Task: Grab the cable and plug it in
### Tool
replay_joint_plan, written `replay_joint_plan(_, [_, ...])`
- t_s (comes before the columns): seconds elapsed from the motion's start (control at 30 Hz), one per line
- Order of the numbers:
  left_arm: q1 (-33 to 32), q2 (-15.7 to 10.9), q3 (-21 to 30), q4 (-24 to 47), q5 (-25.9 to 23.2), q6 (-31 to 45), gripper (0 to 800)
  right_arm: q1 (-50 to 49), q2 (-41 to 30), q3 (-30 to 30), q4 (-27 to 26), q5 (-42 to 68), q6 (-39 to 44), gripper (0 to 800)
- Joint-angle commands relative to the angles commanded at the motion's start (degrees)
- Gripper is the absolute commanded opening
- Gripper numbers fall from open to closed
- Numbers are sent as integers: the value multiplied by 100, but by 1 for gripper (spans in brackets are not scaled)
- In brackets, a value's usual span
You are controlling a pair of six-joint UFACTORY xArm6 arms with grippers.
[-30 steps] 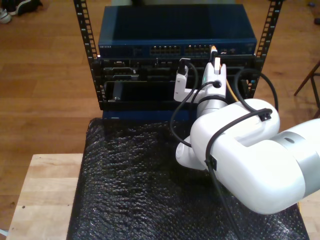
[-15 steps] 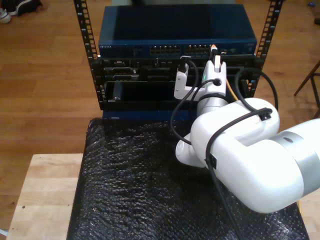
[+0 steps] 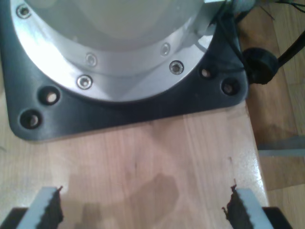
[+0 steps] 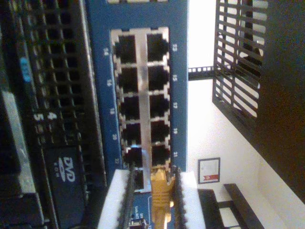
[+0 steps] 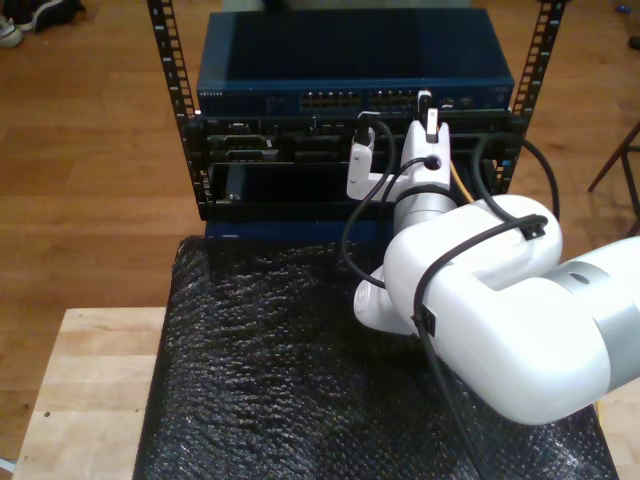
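**Cable released at the switch ports**

The cable (image 4: 161,193) is loose between the white fingers (image 4: 116,200) of my second gripper (image 4: 152,200), its plug directly ahead of the fingertips at the last ports of the blue switch (image 4: 178,57). My first gripper (image 3: 143,212) is held spread above a wooden tabletop (image 3: 152,157), with a black base plate (image 3: 119,117) just beyond its jaws.

My second hand (image 5: 427,122) has edged nearer the blue switch (image 5: 300,75) — cable (image 4: 161,195) plug now meets a port.
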Motion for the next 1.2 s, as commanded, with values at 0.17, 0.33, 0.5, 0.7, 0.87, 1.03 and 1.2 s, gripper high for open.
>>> replay_joint_plan(0.17, [0,0,0,0,0,0,800,18,-448,527,0,299,35,254])
replay_joint_plan(0.33, [0,0,0,0,0,0,800,123,-1064,1275,9,730,35,293])
replay_joint_plan(0.5, [0,9,0,0,0,0,800,167,-1776,2013,9,1196,35,310])
replay_joint_plan(0.7, [0,9,0,0,0,0,800,149,-2646,2699,-9,2110,35,417])
replay_joint_plan(0.87, [0,0,0,0,0,0,800,9,-3411,3015,-237,3411,26,456])
replay_joint_plan(1.03, [0,9,0,0,0,0,800,-563,-4123,3270,-659,4536,18,524])
replay_joint_plan(1.2, [0,9,0,0,0,0,800,-1240,-4651,3288,-1081,5829,9,554])
